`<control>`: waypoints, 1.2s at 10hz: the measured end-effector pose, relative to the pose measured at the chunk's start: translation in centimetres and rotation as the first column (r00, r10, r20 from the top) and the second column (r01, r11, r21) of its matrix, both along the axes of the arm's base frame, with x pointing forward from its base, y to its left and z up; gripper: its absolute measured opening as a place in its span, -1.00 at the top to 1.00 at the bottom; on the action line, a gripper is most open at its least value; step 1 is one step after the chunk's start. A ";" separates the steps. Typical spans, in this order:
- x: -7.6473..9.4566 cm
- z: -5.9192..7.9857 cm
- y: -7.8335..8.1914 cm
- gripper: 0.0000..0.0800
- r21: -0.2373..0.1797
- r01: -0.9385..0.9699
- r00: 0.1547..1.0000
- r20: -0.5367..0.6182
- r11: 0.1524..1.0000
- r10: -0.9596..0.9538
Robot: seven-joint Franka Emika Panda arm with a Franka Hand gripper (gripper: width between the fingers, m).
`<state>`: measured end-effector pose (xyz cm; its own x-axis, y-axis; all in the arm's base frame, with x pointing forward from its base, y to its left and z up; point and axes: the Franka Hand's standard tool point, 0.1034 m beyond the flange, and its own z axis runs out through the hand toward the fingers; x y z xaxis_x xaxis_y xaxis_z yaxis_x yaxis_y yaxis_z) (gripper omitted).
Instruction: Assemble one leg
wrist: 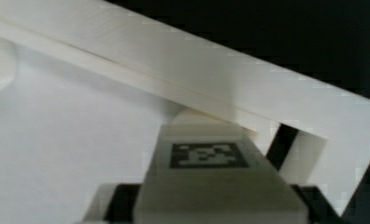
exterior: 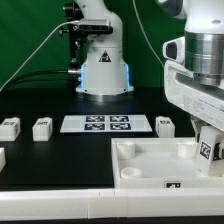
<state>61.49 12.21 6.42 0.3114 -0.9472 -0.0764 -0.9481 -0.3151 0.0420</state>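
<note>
One leg (exterior: 208, 147) was in your hand (exterior: 207, 150), which had closed on it, and you held it in the corner of the white tray-like piece (exterior: 150, 160) at the exterior view's right. From that view the leg was just inside the tray's rim; whether its lower end had reached a socket I could not tell, since the hand and the tray wall hid it. I would judge the pick-up and the lowering done: you had yet to let go.

Four other legs waited loose on the table (exterior: 40, 160): two in a row (exterior: 10, 127) (exterior: 42, 127) at the exterior view's left, another cut off at that edge (exterior: 2, 157), and one (exterior: 165, 124) just beside the marker board (exterior: 106, 123).

The held leg was a small white blocky peg with a black-and-white square tag on its face. In the wrist view the leg (wrist: 207, 160) ran up between your fingers (wrist: 114, 203), tag toward the camera, close under the tray's (wrist: 200, 70) raised wall.
</note>
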 end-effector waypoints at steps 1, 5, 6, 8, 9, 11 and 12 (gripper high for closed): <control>0.0 0.0 0.0 0.27 -0.003 0.138 0.990 -0.008 0.990 -0.138; 0.0 0.0 0.2 -0.23 0.003 0.049 0.999 -0.004 0.999 -0.049; 0.0 0.0 0.2 -0.50 0.003 -0.025 1.000 0.001 1.000 0.025; -0.1 0.0 0.2 -0.59 0.018 -0.290 0.957 0.020 0.957 0.290; -0.1 0.0 0.2 -0.62 0.020 -0.387 0.922 0.027 0.922 0.387; -0.1 0.0 0.2 -0.62 0.021 -0.614 0.789 0.045 0.789 0.613; -0.1 0.0 0.2 -0.62 0.015 -0.711 0.703 0.049 0.703 0.709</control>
